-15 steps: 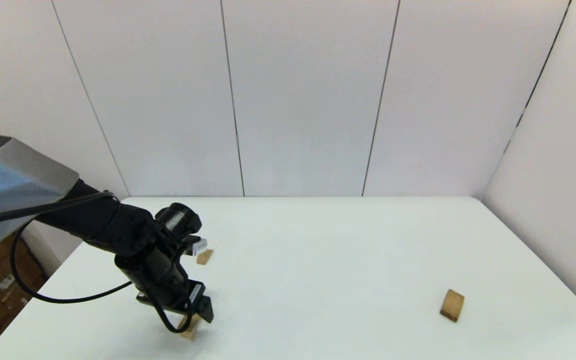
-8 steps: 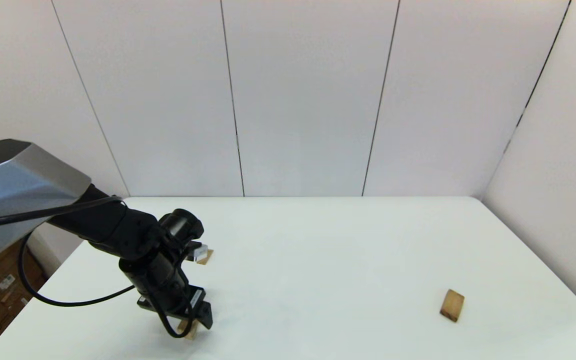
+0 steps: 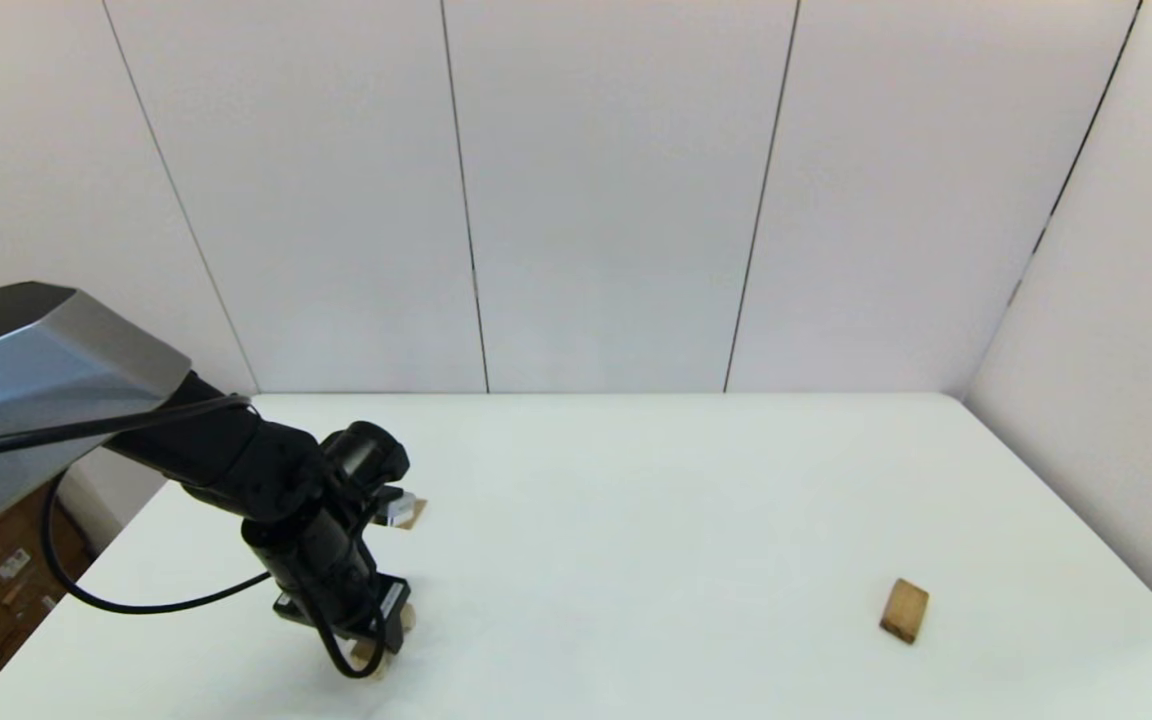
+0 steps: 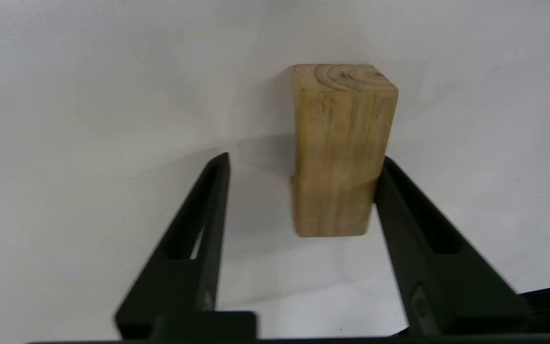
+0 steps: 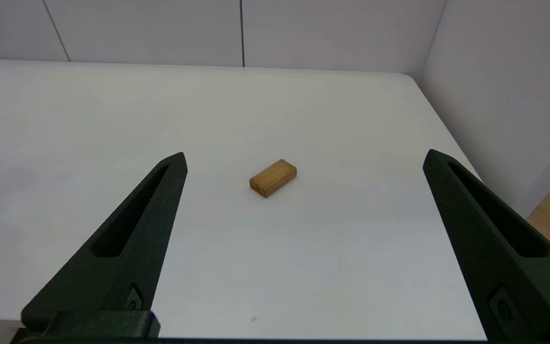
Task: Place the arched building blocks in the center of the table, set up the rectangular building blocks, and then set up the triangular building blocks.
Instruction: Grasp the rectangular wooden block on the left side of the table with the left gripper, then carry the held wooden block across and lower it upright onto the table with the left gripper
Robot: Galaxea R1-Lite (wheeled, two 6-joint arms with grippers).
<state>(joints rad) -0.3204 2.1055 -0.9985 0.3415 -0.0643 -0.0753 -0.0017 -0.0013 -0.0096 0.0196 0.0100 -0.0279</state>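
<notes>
- Left gripper [image 4: 301, 165] is down at the table [image 3: 656, 500] near its left front edge, half open and closing around the arched building blocks [image 4: 344, 143]; 1 finger [image 4: 413, 224] touches the block's side, the other stands clear.
- Risk: closing off-centre, that touching finger could shove or twist the block before the other one reaches it.
- Right gripper [image 5: 303, 160] is parked and released, with the rectangular building blocks [image 5: 273, 177] lying well ahead of it.
- Triangular building blocks [image 3: 409, 512] sit just beyond the left wrist.
</notes>
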